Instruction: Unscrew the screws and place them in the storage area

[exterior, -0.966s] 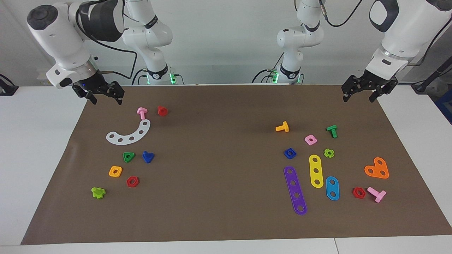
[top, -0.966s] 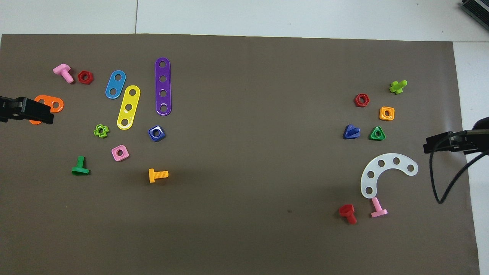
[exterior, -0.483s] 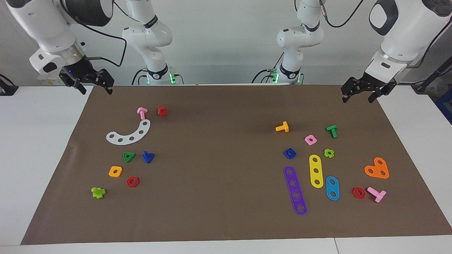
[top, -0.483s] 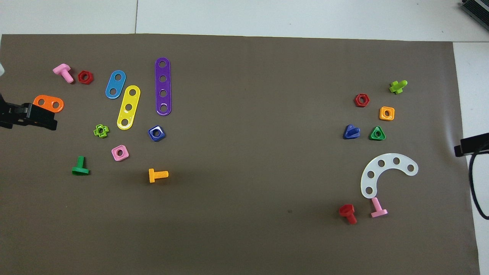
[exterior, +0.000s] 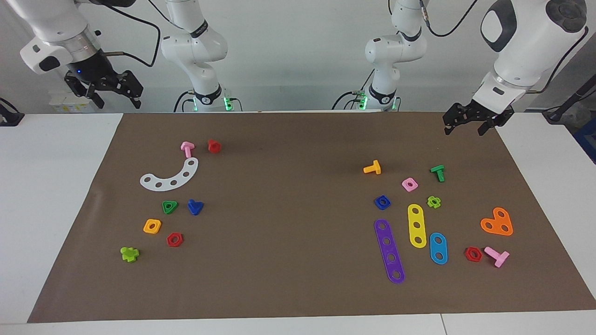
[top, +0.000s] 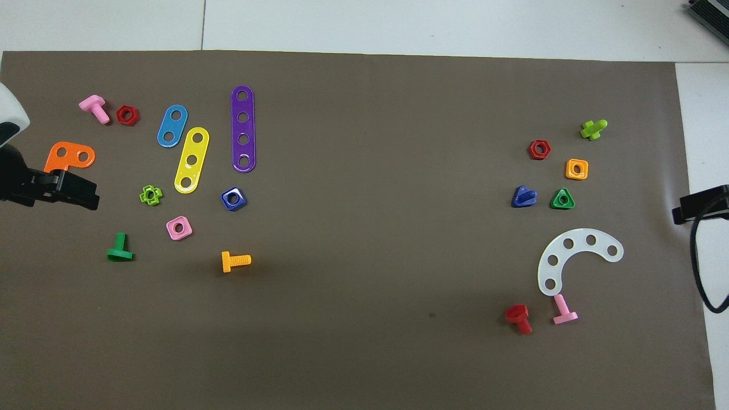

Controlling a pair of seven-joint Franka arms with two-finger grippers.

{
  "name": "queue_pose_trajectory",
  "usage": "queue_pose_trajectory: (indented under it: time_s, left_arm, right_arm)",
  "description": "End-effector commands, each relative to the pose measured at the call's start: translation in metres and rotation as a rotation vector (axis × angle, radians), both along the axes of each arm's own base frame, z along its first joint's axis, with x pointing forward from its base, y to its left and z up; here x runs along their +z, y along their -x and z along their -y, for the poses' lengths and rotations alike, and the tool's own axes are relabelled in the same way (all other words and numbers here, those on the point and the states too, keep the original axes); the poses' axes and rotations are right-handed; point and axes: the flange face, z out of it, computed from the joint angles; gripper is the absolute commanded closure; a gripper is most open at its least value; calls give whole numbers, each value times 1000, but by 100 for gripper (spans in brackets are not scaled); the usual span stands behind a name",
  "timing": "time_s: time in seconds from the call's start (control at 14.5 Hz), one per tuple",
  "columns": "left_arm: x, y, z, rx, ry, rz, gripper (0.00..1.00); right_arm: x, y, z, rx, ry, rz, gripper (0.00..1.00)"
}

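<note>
Looking at the upper left of the facing view, you see the right gripper raised over the white table edge, jaws spread wide and empty; at the upper right, the left gripper hangs over the mat's corner, likewise spread and holding nothing. Compared with a second ago, the right gripper has risen and drawn off the brown paper mat, and the left gripper has shifted slightly toward the frame's centre; no part has moved. The dark-blue screw, glossy plastic with a triangular head and stubby shank, lies at left of centre within the storage area, just beside the green triangle nut and below the white curved strip with its round holes.
</note>
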Motion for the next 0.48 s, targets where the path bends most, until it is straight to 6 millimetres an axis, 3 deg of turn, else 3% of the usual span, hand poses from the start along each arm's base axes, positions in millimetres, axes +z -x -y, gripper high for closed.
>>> queue_pose_trajectory:
  time_s: [0.0, 0.41]
  left_arm:
    - [2, 13, -1, 4, 17, -19, 0]
    - [6, 13, -5, 14, 14, -20, 0]
  right_arm:
    - [6, -4, 0, 39, 22, 28, 0]
    - [7, -6, -18, -16, -13, 38, 0]
